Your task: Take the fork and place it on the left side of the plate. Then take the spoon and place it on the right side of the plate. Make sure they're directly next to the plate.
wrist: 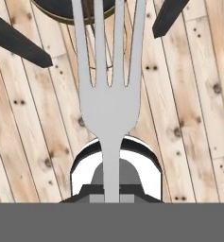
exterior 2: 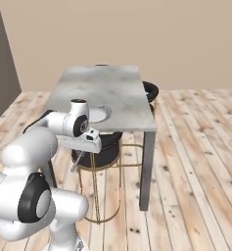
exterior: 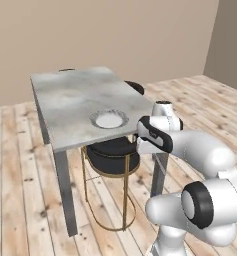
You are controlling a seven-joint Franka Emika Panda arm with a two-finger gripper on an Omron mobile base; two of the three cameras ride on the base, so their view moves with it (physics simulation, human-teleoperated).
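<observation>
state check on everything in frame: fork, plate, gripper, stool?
fork: held in the gripper, tines pointing away from the hand, over the wooden floor, not on the table.
gripper: shut on the fork's handle, below the table edge.
plate: flat on the table near its front edge, nothing on it.
stool: upright, tucked under the table.

Both base views share the table; hand view looks, seemingly downward, near the fork.
</observation>
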